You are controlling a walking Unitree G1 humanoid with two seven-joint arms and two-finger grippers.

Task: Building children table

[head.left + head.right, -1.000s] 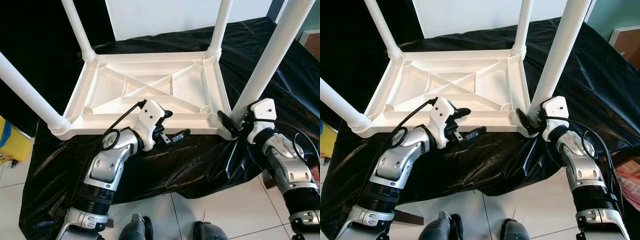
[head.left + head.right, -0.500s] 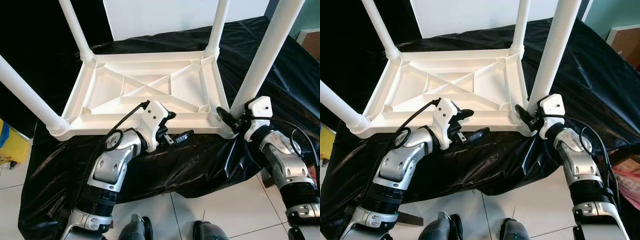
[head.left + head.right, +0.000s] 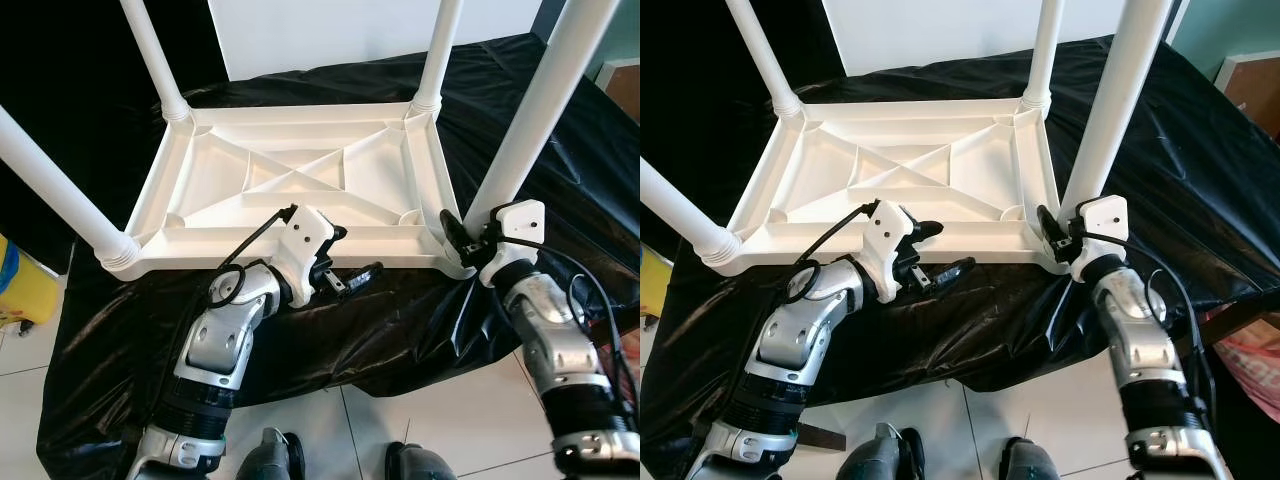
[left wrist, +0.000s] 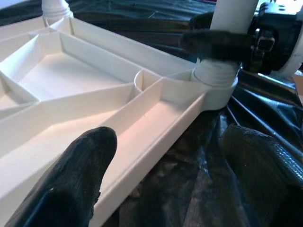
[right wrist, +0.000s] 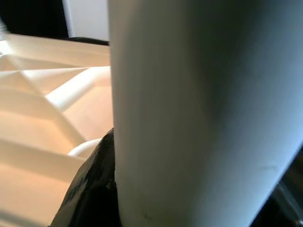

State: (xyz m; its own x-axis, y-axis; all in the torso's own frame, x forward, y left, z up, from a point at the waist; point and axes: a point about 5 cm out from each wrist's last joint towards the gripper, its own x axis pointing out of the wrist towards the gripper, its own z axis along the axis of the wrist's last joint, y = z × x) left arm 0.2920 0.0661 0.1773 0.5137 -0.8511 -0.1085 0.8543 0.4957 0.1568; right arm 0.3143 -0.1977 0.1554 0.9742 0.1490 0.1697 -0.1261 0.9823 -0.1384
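A white plastic table [image 3: 300, 175] lies upside down on a black sheet [image 3: 400, 330], its legs pointing up. My right gripper [image 3: 468, 235] is shut on the near-right leg [image 3: 530, 110], just above its collar. In the left wrist view one of its fingers [image 4: 222, 40] crosses that leg. The leg [image 5: 199, 118] stands very close in the right wrist view, with a black finger [image 5: 94, 189] against it. My left gripper [image 3: 355, 255] is open at the table's near rim. One finger [image 4: 71, 175] is over the rim and the other finger [image 4: 265, 161] is over the sheet.
The sheet hangs over the front edge down to a tiled floor [image 3: 330, 430]. A yellow object [image 3: 20, 285] sits on the floor at the far left. At the far right stands a brown box [image 3: 1250, 85]. The other three legs rise at the table's corners.
My right forearm has swung in beneath its wrist while that gripper stays on the leg. The left gripper holds about the same place at the rim.
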